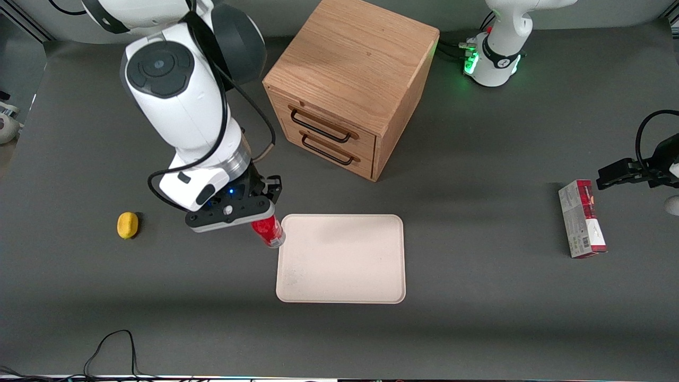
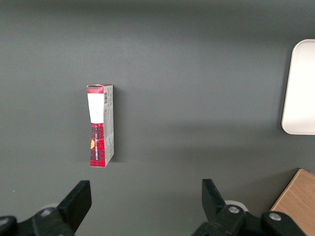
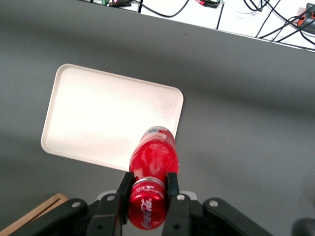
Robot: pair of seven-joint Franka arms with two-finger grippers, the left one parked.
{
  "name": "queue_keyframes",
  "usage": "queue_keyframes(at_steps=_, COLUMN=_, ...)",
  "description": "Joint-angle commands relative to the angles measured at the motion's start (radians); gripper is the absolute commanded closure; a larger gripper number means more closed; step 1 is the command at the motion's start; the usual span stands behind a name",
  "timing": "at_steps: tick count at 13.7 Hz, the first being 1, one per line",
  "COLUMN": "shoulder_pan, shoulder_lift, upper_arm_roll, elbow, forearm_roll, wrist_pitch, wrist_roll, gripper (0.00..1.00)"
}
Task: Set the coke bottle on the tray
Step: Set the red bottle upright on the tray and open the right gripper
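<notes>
Red, clear-based coke bottle (image 3: 153, 157) hangs clamped in the gripper (image 3: 146, 194) jaws above the tray (image 1: 371, 276) edge.

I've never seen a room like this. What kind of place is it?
Probably a robot lab. A gripper holds a coke bottle over a tray's corner, on a grey table with cables at its edge.

The dark grey table (image 1: 477, 318) carries tray (image 1: 340, 258), wooden cabinet (image 1: 350, 85), carton (image 1: 581, 218) (lying flat) and lemon (image 1: 127, 225).
</notes>
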Motion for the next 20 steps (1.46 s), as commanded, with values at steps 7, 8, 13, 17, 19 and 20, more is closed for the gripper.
queue_keyframes(at_steps=7, shoulder_pan=-0.015, shoulder_lift=0.287, upper_arm_roll=-0.005, elbow=-0.003, forearm_roll=-0.020, wrist_pitch=0.265, wrist_roll=-0.005, gripper=0.85)
queue_keyframes(at_steps=8, shoulder_pan=-0.018, shoulder_lift=0.306, upper_arm_roll=-0.005, elbow=-0.006, forearm_roll=-0.017, wrist_pitch=0.286, wrist_roll=-0.005, gripper=0.85)
queue_keyframes(at_steps=13, shoulder_pan=-0.017, shoulder_lift=0.320, upper_arm_roll=-0.005, elbow=-0.054, forearm_roll=-0.014, wrist_pitch=0.319, wrist_roll=0.006, gripper=0.01)
queue_keyframes(at_steps=17, shoulder_pan=-0.017, shoulder_lift=0.299, upper_arm_roll=-0.005, elbow=-0.054, forearm_roll=-0.013, wrist_pitch=0.303, wrist_roll=0.009, gripper=0.00)
queue_keyframes(at_steps=19, shoulder_pan=-0.017, shoulder_lift=0.236, upper_arm_roll=-0.004, elbow=-0.052, forearm_roll=-0.011, wrist_pitch=0.242, wrist_roll=0.009, gripper=0.00)
queue_keyframes(at_steps=20, shoulder_pan=-0.015, shoulder_lift=0.193, upper_arm_roll=-0.004, elbow=-0.051, forearm_roll=-0.011, wrist_pitch=0.206, wrist_roll=0.009, gripper=0.00)
